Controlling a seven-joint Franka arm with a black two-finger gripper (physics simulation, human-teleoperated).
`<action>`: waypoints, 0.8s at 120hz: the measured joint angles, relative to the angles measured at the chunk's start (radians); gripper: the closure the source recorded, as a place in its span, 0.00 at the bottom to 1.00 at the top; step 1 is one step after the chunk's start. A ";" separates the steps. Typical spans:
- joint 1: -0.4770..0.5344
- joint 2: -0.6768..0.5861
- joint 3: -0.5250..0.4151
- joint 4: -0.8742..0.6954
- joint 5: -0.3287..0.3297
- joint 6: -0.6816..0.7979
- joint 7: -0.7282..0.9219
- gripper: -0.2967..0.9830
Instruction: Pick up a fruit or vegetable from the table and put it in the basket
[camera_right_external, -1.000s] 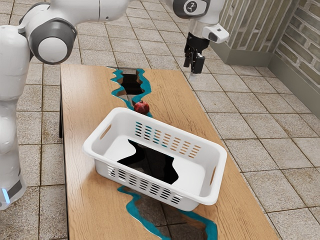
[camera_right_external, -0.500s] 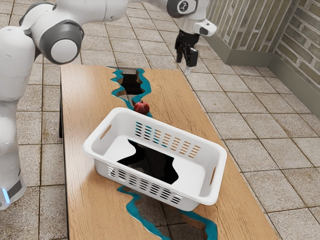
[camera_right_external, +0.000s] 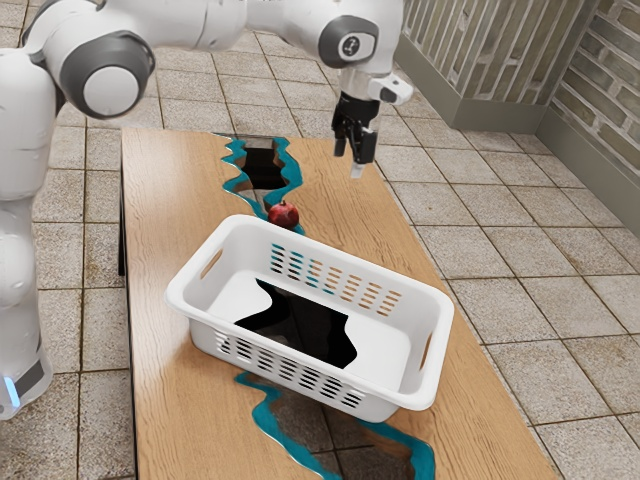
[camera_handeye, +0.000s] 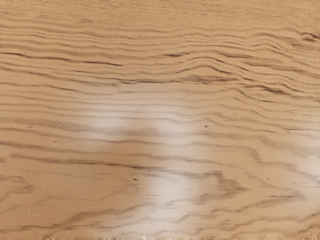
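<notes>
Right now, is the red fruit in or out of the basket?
Out: the red fruit sits on the table, beside the basket.

Room above pomegranate (camera_right_external: 283, 215), basket (camera_right_external: 220, 323) beside

White arm (camera_right_external: 190, 20), grey joint cover (camera_right_external: 132, 62), black tool (camera_right_external: 349, 161)

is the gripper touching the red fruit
Apart: the exterior view shows a stretch of bare wood plainly between the gripper and the red fruit.
</notes>
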 joint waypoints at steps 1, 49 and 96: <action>0.001 -0.004 -0.002 -0.007 -0.001 0.002 0.000 0.23; 0.044 -0.174 -0.015 -0.256 -0.013 0.058 0.010 0.23; 0.063 -0.350 -0.031 -0.518 -0.005 0.118 0.013 0.23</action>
